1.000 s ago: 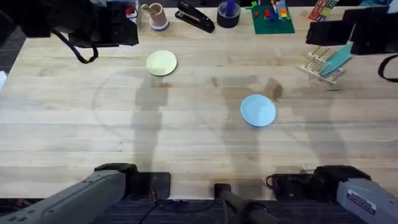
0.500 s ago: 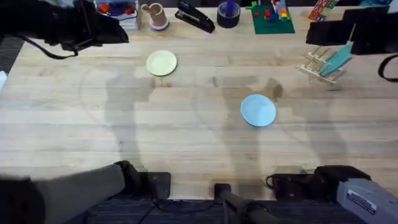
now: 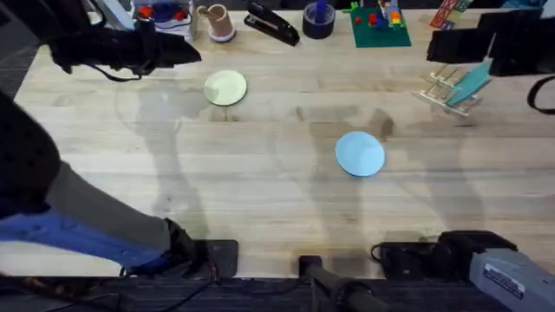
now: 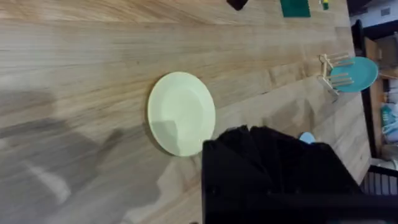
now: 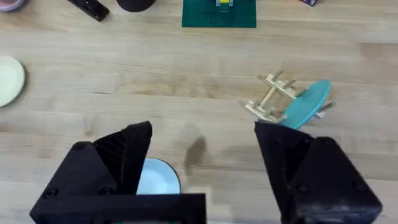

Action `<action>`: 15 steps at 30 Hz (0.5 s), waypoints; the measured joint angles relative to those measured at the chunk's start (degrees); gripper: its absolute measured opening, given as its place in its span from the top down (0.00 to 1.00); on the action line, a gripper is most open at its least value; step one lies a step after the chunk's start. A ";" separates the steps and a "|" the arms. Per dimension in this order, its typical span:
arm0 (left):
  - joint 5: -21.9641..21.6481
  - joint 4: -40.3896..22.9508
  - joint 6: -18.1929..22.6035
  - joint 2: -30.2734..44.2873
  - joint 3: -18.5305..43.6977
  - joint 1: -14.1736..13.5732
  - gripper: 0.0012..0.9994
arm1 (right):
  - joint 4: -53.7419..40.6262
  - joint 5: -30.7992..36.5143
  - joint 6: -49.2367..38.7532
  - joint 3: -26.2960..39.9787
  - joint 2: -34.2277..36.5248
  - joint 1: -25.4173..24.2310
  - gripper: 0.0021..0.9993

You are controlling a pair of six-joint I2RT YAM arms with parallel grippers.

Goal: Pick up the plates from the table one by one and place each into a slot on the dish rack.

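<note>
The pale yellow plate (image 3: 225, 87) (image 4: 181, 113) lies flat on the table (image 3: 260, 191) at the back left. My left gripper (image 3: 184, 52) (image 4: 267, 171) hovers just to its left, apart from it. The light blue plate (image 3: 360, 153) (image 5: 157, 178) lies flat right of centre. At the back right stands the dish rack (image 3: 442, 89) (image 5: 272, 99) with a darker teal plate (image 3: 474, 81) (image 5: 306, 102) leaning in it. My right gripper (image 5: 202, 130) is held high at the back right, open and empty, with the blue plate nearer and to its left.
Along the back edge stand a tan cup (image 3: 217, 22), a black stapler (image 3: 273, 23), a dark round holder (image 3: 318, 19) and a green baseplate with bricks (image 3: 380, 26). The dark shape by the rack is my right gripper. Bare wood lies between the two plates.
My left arm has risen close under the camera and its gripper has come down and shifted slightly right, toward the yellow plate. The plates, the rack and the right arm have not moved.
</note>
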 joint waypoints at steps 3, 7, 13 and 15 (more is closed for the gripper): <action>1.01 2.05 0.11 3.20 0.00 0.00 0.96 | 0.01 0.00 0.00 0.04 0.00 0.00 0.01; 1.49 3.63 0.14 6.62 0.00 0.00 0.96 | 0.01 0.00 0.00 0.04 0.00 0.00 0.01; 1.96 5.16 0.14 10.73 0.16 0.00 0.96 | 0.01 -0.01 0.00 0.04 0.00 0.00 0.00; 2.13 5.69 0.14 11.95 0.20 0.00 0.96 | 0.01 0.00 0.00 0.07 0.00 0.00 0.00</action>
